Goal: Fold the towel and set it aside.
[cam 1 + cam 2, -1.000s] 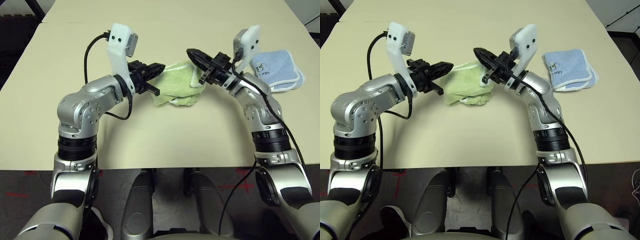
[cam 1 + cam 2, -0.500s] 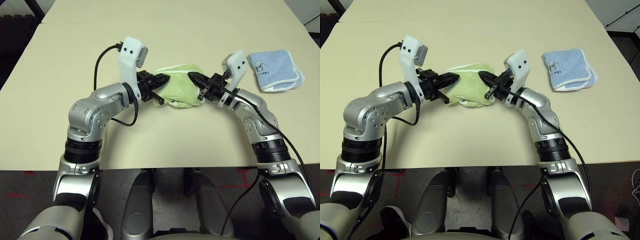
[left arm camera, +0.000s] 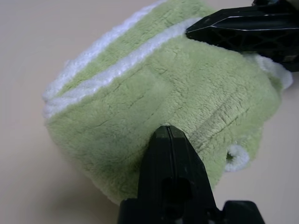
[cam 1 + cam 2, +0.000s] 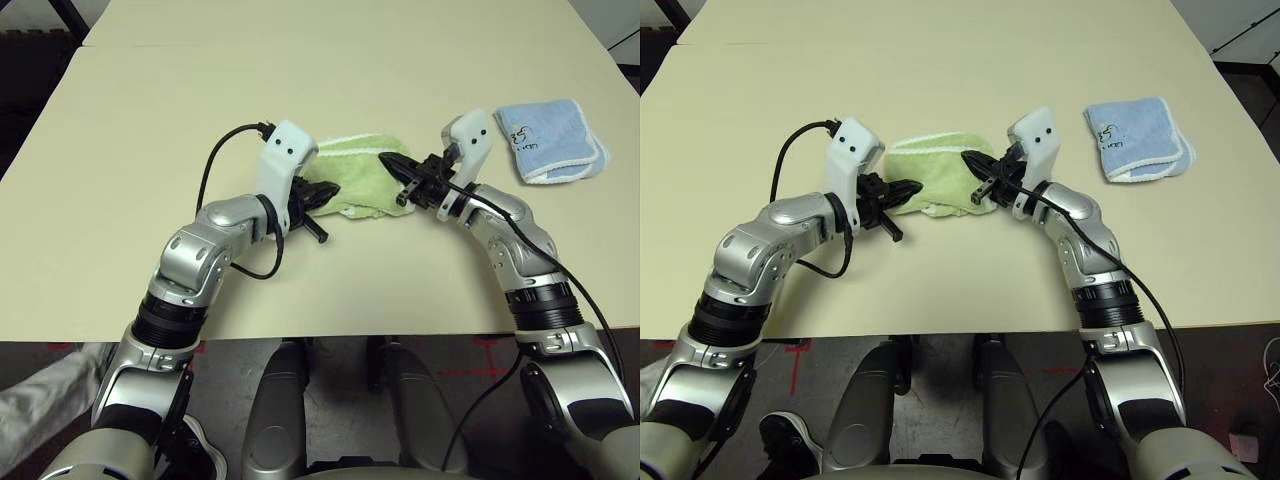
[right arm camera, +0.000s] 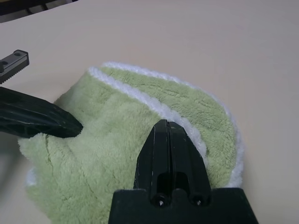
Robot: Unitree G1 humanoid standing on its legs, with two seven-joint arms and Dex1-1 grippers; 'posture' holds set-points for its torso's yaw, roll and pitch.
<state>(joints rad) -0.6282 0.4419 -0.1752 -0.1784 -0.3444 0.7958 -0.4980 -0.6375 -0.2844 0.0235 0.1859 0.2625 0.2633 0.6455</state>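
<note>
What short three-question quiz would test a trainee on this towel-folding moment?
1. True or false: the green towel lies spread flat.
2. Which side of the green towel is the blue towel on: robot's left or right?
3. How do the fingers of the left gripper and right gripper stand?

Key:
1. False; it is bunched in a folded bundle on the table.
2. Right, lying apart from it.
3. Both shut, tips against the green towel from opposite ends.
</note>
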